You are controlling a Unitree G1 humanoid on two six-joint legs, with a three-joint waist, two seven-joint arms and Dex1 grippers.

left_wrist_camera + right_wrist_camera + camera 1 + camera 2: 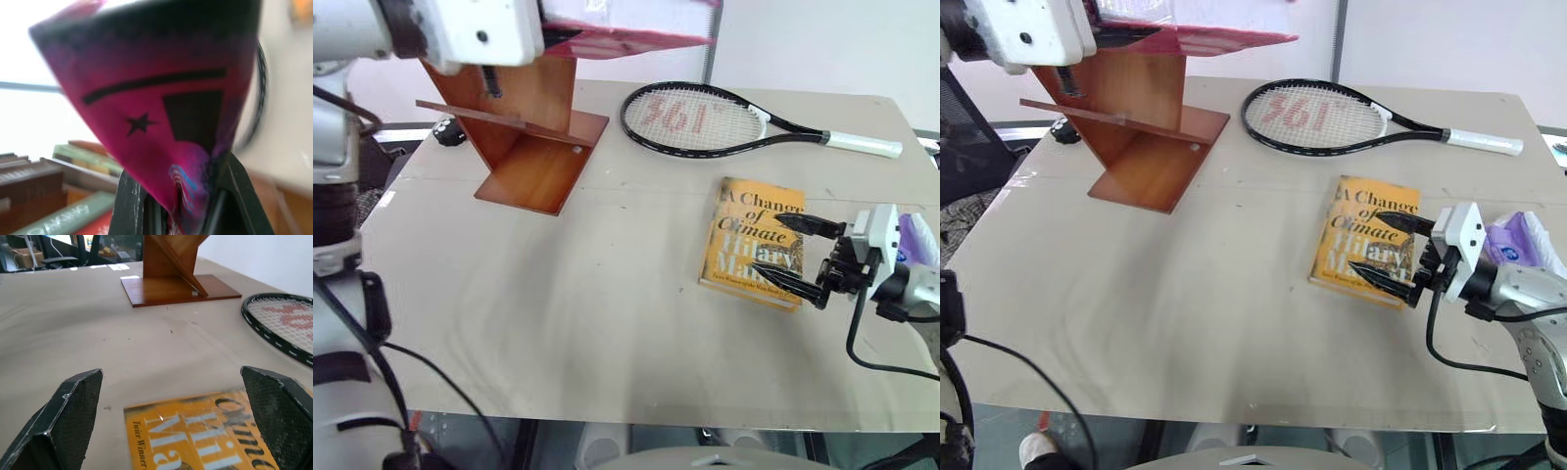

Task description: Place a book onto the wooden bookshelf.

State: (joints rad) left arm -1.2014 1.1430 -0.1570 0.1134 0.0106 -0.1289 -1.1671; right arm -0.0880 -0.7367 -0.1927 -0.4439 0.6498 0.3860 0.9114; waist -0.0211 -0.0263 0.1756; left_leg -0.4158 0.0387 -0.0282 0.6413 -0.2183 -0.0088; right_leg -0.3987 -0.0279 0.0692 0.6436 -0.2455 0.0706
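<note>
The pink book (636, 37) hangs flat in the air in front of the upper part of the wooden bookshelf (533, 127), which stands at the table's far left. My left gripper (182, 213) is shut on one corner of it; both black fingers (128, 205) press against the pink cover (161, 112). Whether the book touches the bookshelf I cannot tell. On the table's right side my right gripper (769, 243) stands open and level. Its fingertips (73, 401) hover just over the middle and right part of a yellow-orange book (744, 220) and hold nothing.
A black tennis racket (695, 117) with a white handle lies at the back of the beige table (558, 313). A small black object (448, 130) sits left of the bookshelf. A purple packet (1518, 240) lies at the right edge. Other book spines (63, 215) appear behind the left gripper.
</note>
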